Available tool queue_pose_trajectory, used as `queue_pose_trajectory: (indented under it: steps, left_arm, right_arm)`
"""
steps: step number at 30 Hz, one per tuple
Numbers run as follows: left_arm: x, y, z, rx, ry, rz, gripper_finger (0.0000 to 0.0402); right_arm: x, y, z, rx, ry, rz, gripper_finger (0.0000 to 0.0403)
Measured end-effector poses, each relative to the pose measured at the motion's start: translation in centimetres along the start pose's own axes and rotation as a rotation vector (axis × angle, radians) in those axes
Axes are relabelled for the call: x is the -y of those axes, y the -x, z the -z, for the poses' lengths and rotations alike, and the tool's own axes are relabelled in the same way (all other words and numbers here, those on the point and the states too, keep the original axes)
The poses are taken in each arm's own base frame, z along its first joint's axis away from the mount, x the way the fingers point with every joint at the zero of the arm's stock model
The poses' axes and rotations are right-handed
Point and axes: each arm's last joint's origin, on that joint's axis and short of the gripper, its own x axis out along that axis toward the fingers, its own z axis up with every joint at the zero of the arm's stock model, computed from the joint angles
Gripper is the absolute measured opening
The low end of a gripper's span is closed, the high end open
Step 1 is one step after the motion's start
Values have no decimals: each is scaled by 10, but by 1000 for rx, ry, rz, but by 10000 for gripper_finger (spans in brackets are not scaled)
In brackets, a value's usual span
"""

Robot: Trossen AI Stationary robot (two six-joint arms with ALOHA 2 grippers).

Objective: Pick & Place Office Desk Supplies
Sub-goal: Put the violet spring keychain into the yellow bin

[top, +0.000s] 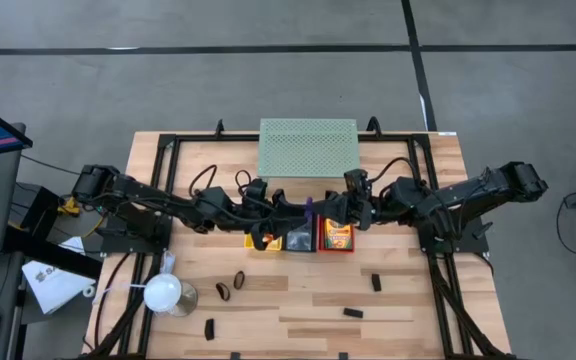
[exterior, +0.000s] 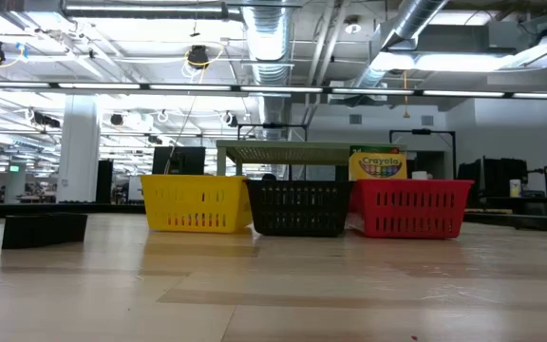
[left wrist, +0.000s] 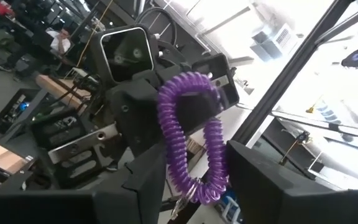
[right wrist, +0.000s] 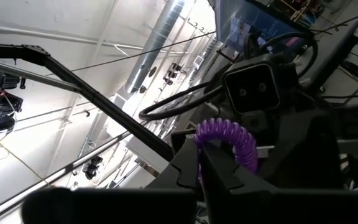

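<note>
A purple coiled ring band (top: pixel 309 207) hangs in the air between my two grippers, above the row of baskets. My left gripper (left wrist: pixel 197 190) comes from the table's left, with its fingers on either side of the band's lower loop (left wrist: pixel 205 186). My right gripper (right wrist: pixel 207 169) comes from the right and is shut at the band's other end (right wrist: pixel 229 138). A crayon box (exterior: pixel 378 164) stands upright in the red basket (exterior: pixel 408 207). Several small black clips (top: pixel 376 283) and dark ring bands (top: pixel 224 291) lie on the near part of the table. My left gripper has the purple band's lower loop (left wrist: pixel 194 193) between its two fingers, which stand level from the table's left on either side of it. The band is lifted clear and hangs as a short, slack loop close to the other gripper. My right gripper pinches the band's opposite arc (right wrist: pixel 244 149) from the table's right; its own fingers (right wrist: pixel 229 177) hide the exact spot. The band is clear of the table.
The yellow basket (top: pixel 265 241), black basket (top: pixel 296 241) and red basket (top: pixel 335 237) stand in a row below the grippers. The pale green mesh shelf (top: pixel 308 147) is at the far edge. A white round-headed lamp (top: pixel 165 292) stands near left.
</note>
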Motion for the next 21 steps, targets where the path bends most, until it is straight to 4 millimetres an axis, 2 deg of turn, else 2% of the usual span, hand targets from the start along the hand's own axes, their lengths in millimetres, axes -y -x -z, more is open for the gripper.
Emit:
queue_pose_trajectory:
  steps: [8,17,21]
  left_arm:
    - [0,0,0,-2,5,-3,120]
    - [-1,0,1,-2,3,-20,20]
    - [-2,0,1,3,3,-26,11]
  right_arm:
    - [2,0,-1,2,-1,11,0]
    - [2,0,-1,2,1,12,0]
    - [2,0,-1,2,2,11,0]
